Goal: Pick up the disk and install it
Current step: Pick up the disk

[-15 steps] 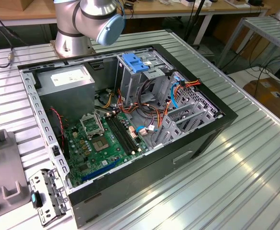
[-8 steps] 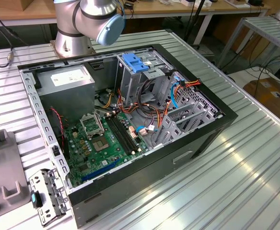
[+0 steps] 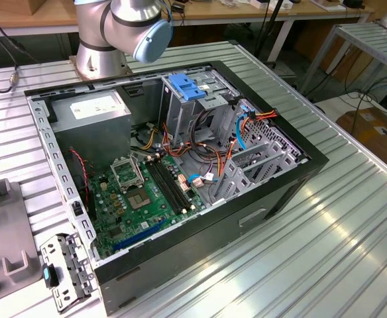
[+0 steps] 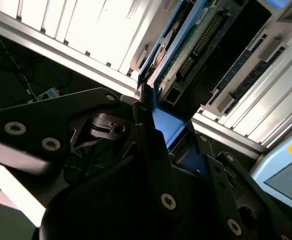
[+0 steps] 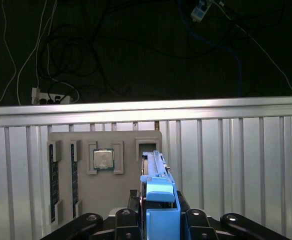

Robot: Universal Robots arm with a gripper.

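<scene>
Ribbed metal desk (image 5: 236,165) underneath, dark floor (image 5: 136,30) with cables (image 5: 61,65) beyond. Jaws closed on the disk (image 5: 158,210), held edge-on over the grey parts tray (image 5: 126,190), near the chip (image 5: 103,160) seated there. Open computer case (image 3: 273,199) on the desk in the exterior view.

The arm (image 3: 124,20) is silver-grey, rounded at its joints, with a pale blue cap (image 3: 155,38); the gripper (image 5: 160,218) is matte black, dotted with silver screws (image 4: 167,201)
</scene>
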